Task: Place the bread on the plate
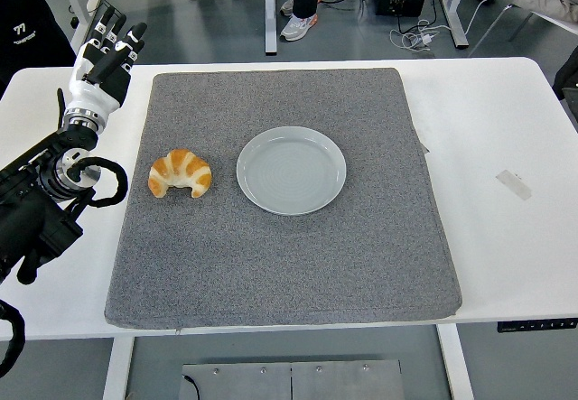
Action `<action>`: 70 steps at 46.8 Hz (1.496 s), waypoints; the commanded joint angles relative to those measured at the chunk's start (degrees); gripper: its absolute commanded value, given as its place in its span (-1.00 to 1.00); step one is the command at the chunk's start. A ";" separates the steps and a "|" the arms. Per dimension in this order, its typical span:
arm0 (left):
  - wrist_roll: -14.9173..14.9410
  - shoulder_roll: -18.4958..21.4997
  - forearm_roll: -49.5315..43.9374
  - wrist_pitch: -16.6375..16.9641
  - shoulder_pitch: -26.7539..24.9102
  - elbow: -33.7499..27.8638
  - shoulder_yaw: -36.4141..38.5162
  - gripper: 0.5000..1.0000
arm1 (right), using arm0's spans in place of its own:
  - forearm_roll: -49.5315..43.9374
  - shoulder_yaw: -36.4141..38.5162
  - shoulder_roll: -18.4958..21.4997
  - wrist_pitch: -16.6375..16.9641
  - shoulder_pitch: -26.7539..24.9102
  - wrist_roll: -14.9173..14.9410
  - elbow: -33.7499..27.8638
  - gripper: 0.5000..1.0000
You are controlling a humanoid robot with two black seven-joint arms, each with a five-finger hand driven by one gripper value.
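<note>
A golden croissant [180,173] lies on the left part of a grey mat [361,255]. An empty pale grey plate [291,170] sits on the mat just right of it, a small gap between them. My left hand [108,55] hovers over the table's left side, up and left of the croissant, fingers straight and spread, holding nothing. The right arm is out of view.
The grey mat covers most of the white table [506,129]. A small strip of tape [513,184] lies on the table at the right. People's feet and cables show on the floor beyond the far edge.
</note>
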 commanded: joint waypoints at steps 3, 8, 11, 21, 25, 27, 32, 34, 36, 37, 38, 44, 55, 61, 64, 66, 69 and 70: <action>0.04 -0.01 0.00 0.04 -0.09 0.00 0.00 0.89 | 0.00 0.00 0.00 0.00 0.00 0.00 0.00 1.00; 0.04 0.08 0.00 -0.05 -0.09 0.00 0.00 0.89 | 0.00 0.00 0.00 0.00 0.00 0.00 0.00 1.00; 0.04 0.08 -0.09 -0.05 -0.17 0.00 -0.26 0.89 | 0.00 0.00 0.00 0.00 0.00 0.00 0.00 1.00; 0.04 0.08 -0.26 -0.14 -0.35 -0.09 -0.79 0.89 | 0.00 0.00 0.00 0.00 0.00 0.00 0.00 1.00; 0.04 0.17 -0.35 -0.14 -0.44 -0.09 -0.79 0.89 | 0.00 0.00 0.00 0.00 0.00 0.00 0.00 1.00; 0.04 0.17 -0.35 -0.14 -0.44 -0.09 -0.79 0.89 | 0.00 0.00 0.00 0.00 0.00 0.00 0.00 1.00; 0.12 0.43 -0.44 -0.14 -0.53 -0.09 -0.70 0.89 | 0.00 0.00 0.00 0.00 0.00 0.00 0.00 1.00; 0.30 1.31 -0.35 -0.23 -0.53 -0.09 -0.53 0.89 | 0.00 0.00 0.00 0.00 0.00 0.00 0.00 1.00; 0.48 2.36 -0.35 -0.40 -0.61 -0.09 -0.18 0.89 | 0.00 0.00 0.00 0.00 0.00 0.00 0.00 1.00; 0.48 2.71 -0.26 -0.40 -0.61 -0.09 -0.09 0.89 | 0.00 0.00 0.00 0.00 0.00 0.00 0.00 1.00; 0.48 2.98 -0.18 -0.40 -0.61 -0.09 0.00 0.89 | 0.00 0.00 0.00 0.00 0.00 0.00 0.00 1.00; 0.48 3.07 0.09 -0.58 -0.61 -0.53 0.09 0.89 | 0.00 0.00 0.00 0.00 0.00 0.00 0.00 1.00; 1.09 3.16 1.58 -1.37 -1.32 -0.97 1.23 0.89 | 0.00 0.00 0.00 0.00 0.00 0.00 0.00 1.00; 1.79 7.10 2.99 -1.11 -2.81 -2.11 3.60 0.88 | 0.00 0.00 0.00 0.00 0.00 0.00 0.00 1.00; 1.80 9.30 2.99 -0.93 -3.16 -4.13 5.44 0.89 | 0.00 0.00 0.00 0.00 0.00 0.00 0.00 1.00; 1.80 10.62 3.08 -0.67 -3.60 -5.62 6.85 0.88 | 0.00 0.00 0.00 0.00 0.00 0.00 0.00 1.00; 1.80 12.73 3.25 0.04 -4.39 -7.82 10.18 0.88 | 0.00 0.00 0.00 0.00 0.00 0.00 0.00 1.00; 1.71 13.52 3.25 0.39 -4.65 -8.52 11.76 0.88 | 0.00 0.00 0.00 0.00 0.00 0.00 0.00 1.00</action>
